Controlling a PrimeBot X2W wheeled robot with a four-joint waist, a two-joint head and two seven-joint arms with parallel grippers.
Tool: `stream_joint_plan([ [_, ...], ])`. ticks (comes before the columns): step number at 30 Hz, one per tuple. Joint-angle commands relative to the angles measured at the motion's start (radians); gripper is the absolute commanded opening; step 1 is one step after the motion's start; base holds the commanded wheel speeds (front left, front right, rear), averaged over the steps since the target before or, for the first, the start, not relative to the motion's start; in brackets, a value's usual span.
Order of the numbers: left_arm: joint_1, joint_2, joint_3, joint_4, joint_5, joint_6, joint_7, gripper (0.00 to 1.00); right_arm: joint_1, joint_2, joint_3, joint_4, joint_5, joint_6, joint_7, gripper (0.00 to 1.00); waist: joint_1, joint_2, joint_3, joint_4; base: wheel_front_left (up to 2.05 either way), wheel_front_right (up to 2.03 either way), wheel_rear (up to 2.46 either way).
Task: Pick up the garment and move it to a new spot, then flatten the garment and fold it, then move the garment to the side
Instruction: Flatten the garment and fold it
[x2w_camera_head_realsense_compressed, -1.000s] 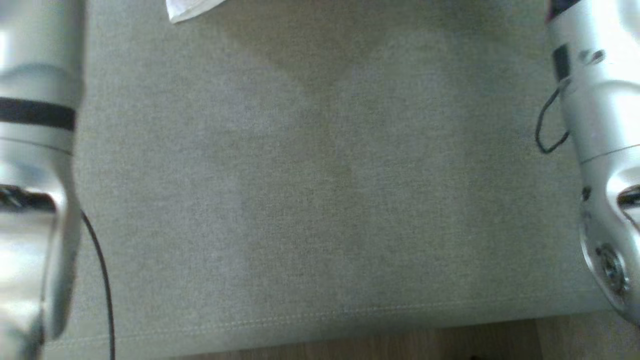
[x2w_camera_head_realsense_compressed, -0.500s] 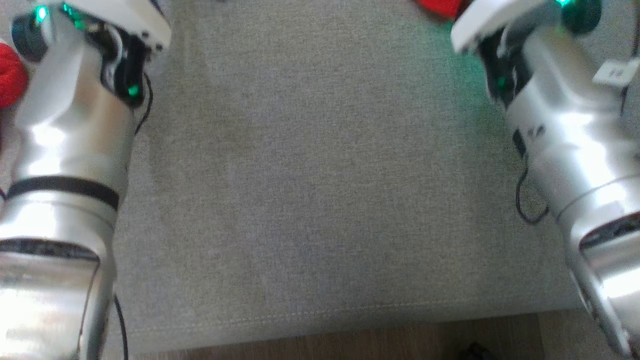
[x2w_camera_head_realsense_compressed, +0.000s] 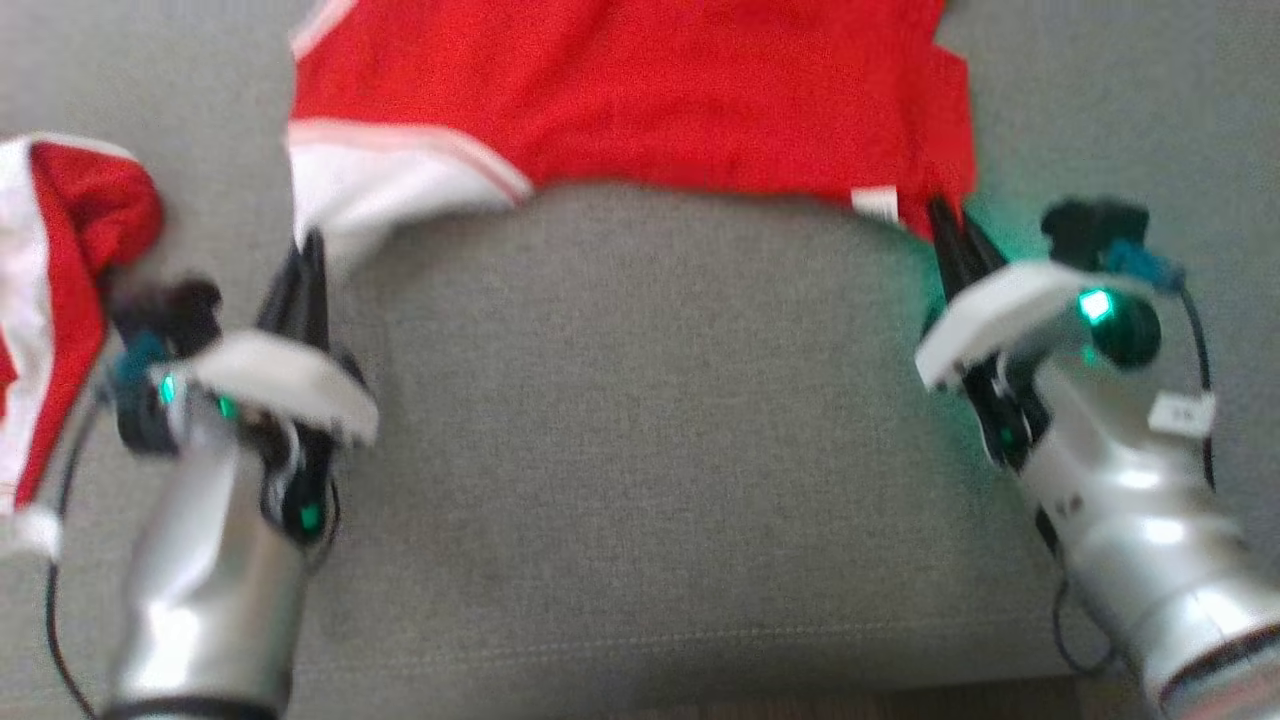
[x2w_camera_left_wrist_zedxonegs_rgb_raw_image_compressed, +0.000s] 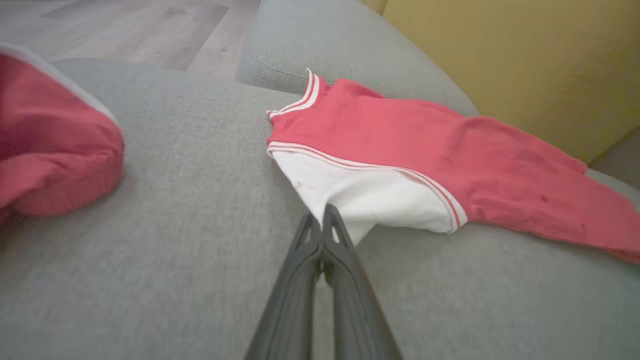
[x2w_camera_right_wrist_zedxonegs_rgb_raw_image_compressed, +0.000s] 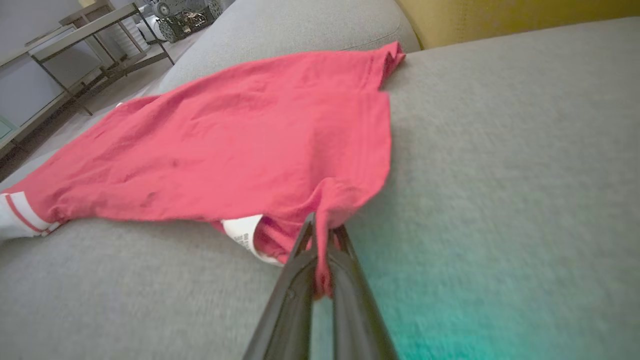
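Down on the grey sofa cushion (x2w_camera_head_realsense_compressed: 640, 450), spread mostly flat across its far part: the red garment (x2w_camera_head_realsense_compressed: 650, 90). Soft, light, limp; best taken by corners. Pinching a red hem corner with the right gripper (x2w_camera_right_wrist_zedxonegs_rgb_raw_image_compressed: 325, 227); left gripper (x2w_camera_left_wrist_zedxonegs_rgb_raw_image_compressed: 320, 220) pressed together at the white sleeve (x2w_camera_left_wrist_zedxonegs_rgb_raw_image_compressed: 370, 200), hold unclear.

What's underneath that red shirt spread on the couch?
The red shirt lies on the grey couch cushion. A white label peeks out from under its near edge. Whatever else may lie beneath is covered by the cloth.
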Motion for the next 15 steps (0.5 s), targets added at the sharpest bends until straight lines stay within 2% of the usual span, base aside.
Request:
stream_joint_plan([
  [1,0.010,0.039,0.037,-0.054,0.012,0.006,-0.005,0.00,0.025,-0.007,0.006,-0.031,0.006,-0.001,-0.013,0.00,0.0001,-0.0001,-0.057,0.010,0.00,0.00,0.00],
  [7,0.285,0.050,0.047,-0.300,0.026,0.048,0.006,0.00,0.195,-0.065,-0.026,-0.137,0.025,-0.001,-0.014,0.00,0.0001,-0.0001,-0.146,0.006,0.00,0.00,0.00],
  [15,0.627,0.054,0.058,-0.765,0.008,0.170,0.170,0.00,0.438,-0.115,-0.130,-0.316,0.018,-0.001,0.033,0.00,0.0001,-0.0001,-0.237,0.010,0.00,0.00,0.00],
])
